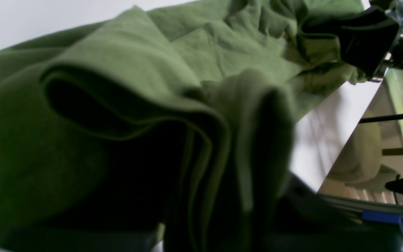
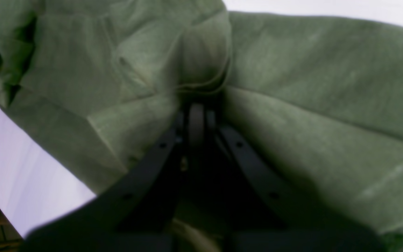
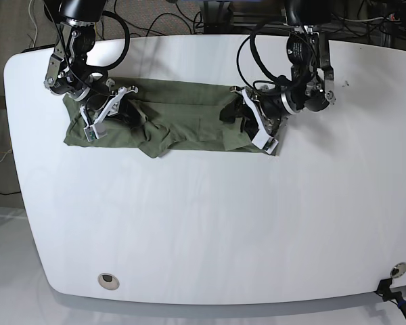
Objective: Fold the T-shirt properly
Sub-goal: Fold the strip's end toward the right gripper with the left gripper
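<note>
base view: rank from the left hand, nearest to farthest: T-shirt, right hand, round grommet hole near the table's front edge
1. T-shirt: the left hand is on its end, at the view's right.
2. Right hand: at the shirt's other end, view's left.
3. Round grommet hole: near the table's front edge, lower left.

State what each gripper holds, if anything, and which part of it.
Both grip the T-shirt. The right gripper pinches a gathered fold near one end; the left gripper has bunched cloth near the opposite end. Exact garment parts cannot be told.
</note>
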